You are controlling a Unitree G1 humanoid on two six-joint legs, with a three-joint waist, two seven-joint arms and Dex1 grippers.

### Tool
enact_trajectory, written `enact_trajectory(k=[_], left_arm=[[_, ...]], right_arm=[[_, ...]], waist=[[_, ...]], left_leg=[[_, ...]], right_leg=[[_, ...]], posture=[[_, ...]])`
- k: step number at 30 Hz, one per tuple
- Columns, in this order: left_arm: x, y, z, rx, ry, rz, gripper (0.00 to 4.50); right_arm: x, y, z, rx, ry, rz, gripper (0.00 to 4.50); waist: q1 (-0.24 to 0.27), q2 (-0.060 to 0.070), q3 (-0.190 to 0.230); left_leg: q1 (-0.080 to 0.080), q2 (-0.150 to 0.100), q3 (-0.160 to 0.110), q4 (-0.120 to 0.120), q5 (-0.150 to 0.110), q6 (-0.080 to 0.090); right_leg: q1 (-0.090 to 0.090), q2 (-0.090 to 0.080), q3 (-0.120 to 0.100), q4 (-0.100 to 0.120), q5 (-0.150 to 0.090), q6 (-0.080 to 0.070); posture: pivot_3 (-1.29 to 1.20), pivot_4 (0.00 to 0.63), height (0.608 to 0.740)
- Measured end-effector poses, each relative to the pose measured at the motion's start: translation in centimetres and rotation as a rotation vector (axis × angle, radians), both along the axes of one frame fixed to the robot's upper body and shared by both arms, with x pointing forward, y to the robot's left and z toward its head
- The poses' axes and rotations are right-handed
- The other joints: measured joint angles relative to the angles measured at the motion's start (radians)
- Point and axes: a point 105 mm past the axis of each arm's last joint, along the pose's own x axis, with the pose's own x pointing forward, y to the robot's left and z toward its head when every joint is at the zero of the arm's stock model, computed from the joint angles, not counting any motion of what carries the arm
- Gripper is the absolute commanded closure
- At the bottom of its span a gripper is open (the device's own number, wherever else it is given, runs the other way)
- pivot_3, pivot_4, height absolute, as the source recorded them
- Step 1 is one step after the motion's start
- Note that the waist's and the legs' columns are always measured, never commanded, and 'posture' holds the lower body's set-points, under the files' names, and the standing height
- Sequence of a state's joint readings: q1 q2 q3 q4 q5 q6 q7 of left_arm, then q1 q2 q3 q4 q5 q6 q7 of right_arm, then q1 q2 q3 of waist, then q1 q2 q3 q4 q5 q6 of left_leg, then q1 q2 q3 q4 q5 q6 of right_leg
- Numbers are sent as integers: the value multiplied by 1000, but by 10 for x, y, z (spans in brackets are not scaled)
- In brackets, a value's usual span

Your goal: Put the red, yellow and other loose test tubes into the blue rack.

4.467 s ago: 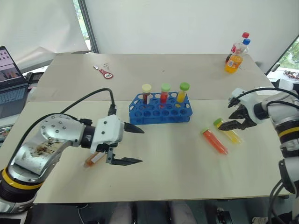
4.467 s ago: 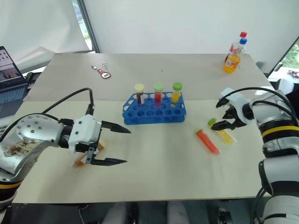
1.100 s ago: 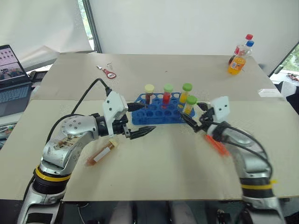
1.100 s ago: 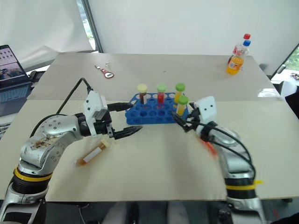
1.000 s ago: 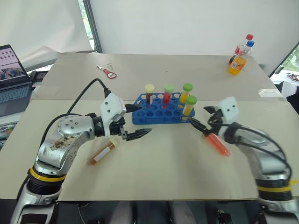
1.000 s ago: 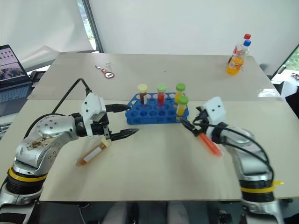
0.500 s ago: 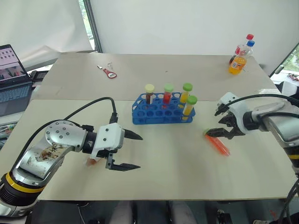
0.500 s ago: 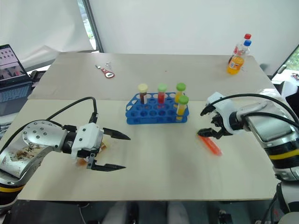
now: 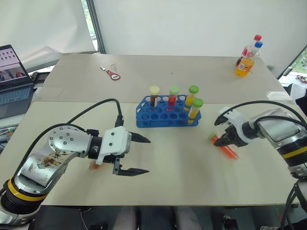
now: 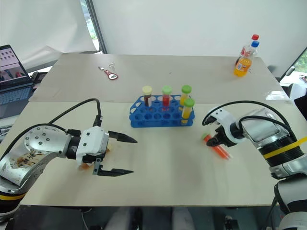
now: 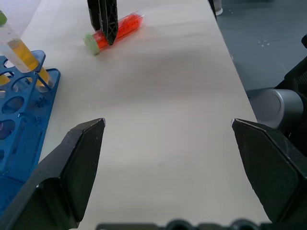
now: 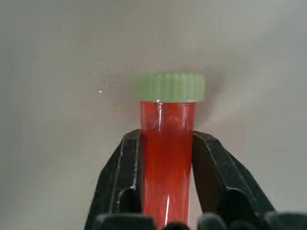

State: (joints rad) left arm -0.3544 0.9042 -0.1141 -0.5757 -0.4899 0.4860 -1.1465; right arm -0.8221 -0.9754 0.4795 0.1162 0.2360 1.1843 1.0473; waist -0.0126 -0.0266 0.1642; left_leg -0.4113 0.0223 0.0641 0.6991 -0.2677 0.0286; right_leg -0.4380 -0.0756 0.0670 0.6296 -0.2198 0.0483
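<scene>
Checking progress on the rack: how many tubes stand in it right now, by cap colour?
Green-capped tubes: 3
Cream-capped tube: 1
Total: 4 tubes standing in the blue rack

Bright blue rack (image 9: 165,117); red tube (image 12: 167,158) with pale green cap.

Bare table (image 9: 172,163) between the arms, blue rack (image 9: 165,116) with upright tubes behind

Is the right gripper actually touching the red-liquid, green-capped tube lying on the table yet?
Touching. In the right wrist view both black fingers press against the sides of the clear red-liquid tube, just below its green cap, with no gap on either side.
</scene>
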Motion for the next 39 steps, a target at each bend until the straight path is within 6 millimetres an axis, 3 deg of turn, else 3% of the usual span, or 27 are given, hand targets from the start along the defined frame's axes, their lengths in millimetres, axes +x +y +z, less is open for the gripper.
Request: enact_trajectory(k=[5, 8, 12, 15, 17, 19, 24, 29, 39], left_arm=[[4, 0, 0, -25, 3, 18, 0], [15, 4, 5, -69, -12, 85, 0], [30, 10, 19, -146, -57, 195, 0], [39, 17, 22, -163, -76, 268, 0], [55, 28, 27, -211, -111, 381, 0], [64, 34, 31, -247, -126, 446, 0], [66, 39, 34, -255, -140, 476, 0], [60, 37, 29, -260, -79, 444, 0], [51, 33, 25, -260, -18, 409, 0]], right_arm=[[-4, 9, 4, 27, 6, 30, 3513], [-6, 25, 27, 113, -72, 95, 3513], [-20, 85, 72, 434, -213, 248, 3513], [-26, 117, 81, 626, -310, 279, 3513], [-18, 139, 90, 792, -484, 225, 3513], [-10, 157, 90, 848, -612, 144, 3513], [14, 154, 95, 787, -939, -41, 3514], [24, 153, 76, 722, -1043, -103, 3514], [40, 149, 60, 671, -1158, -206, 3514]], waist=[[0, 0, 0], [0, 0, 0], [-4, -1, 0], [-1, -1, 0], [0, -2, -1], [0, -2, -1], [0, -2, -1], [-8, -2, -1], [-25, -2, -1]], left_leg=[[0, 0, 0, 0, 0, 0], [0, 0, -1, 0, 0, 0], [0, 2, -3, 0, 0, 0], [-1, 2, -4, 0, 0, 0], [-1, 2, -4, 1, 0, -1], [-2, 1, -4, 1, 1, -2], [-3, -4, -4, 2, 1, -3], [-2, -3, -4, 0, 2, -4], [-1, -3, -6, 0, 2, -4]], right_leg=[[0, 0, 0, 0, 0, 0], [0, 0, 0, 0, 0, 0], [0, 2, -1, 1, 0, 0], [0, 2, -2, 2, 0, 0], [0, 2, -2, 3, 0, -1], [-1, 1, -2, 4, 0, 0], [-2, -3, -3, 10, 1, 1], [-2, -1, -3, 11, 1, 1], [-1, -1, -3, 11, 1, 1]], posture=[[0, 150, 733], [0, 150, 733], [0, 150, 733], [0, 150, 733], [0, 150, 733], [0, 150, 733], [0, 150, 733], [0, 150, 733], [0, 150, 733]])
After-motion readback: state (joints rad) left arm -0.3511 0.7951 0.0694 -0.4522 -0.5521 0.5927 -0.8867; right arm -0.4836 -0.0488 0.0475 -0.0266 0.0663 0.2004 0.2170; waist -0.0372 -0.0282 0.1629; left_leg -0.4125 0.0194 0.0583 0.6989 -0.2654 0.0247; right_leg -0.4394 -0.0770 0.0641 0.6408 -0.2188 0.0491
